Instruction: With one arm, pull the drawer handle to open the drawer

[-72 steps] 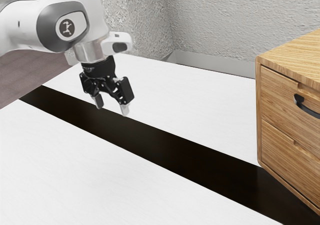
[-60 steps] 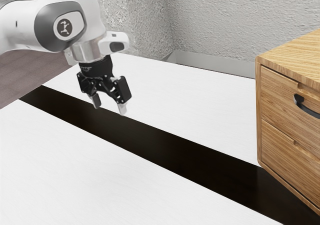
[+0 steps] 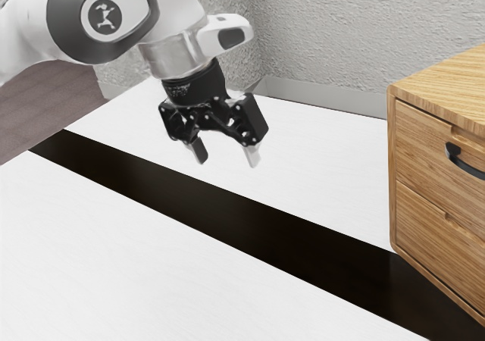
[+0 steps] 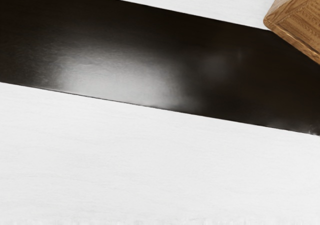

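Note:
A wooden cabinet (image 3: 439, 197) with two drawers stands at the exterior view's right edge. Its upper drawer (image 3: 436, 155) carries a dark curved handle (image 3: 462, 161); the front looks flush with the cabinet. My gripper (image 3: 226, 156) hangs in the air over the white table, well toward the exterior view's left of the cabinet, open with nothing between its fingers. In the wrist view a corner of the cabinet (image 4: 299, 17) shows beyond the black stripe.
A glossy black stripe (image 3: 227, 212) runs diagonally across the white table (image 3: 98, 273), also crossing the wrist view as the black stripe (image 4: 150, 60). A grey textured wall (image 3: 341, 30) rises behind the table.
My arm has swung toward the exterior view's right, carrying the gripper closer to the cabinet and slightly higher. The fingers stay open. The drawer has not moved.

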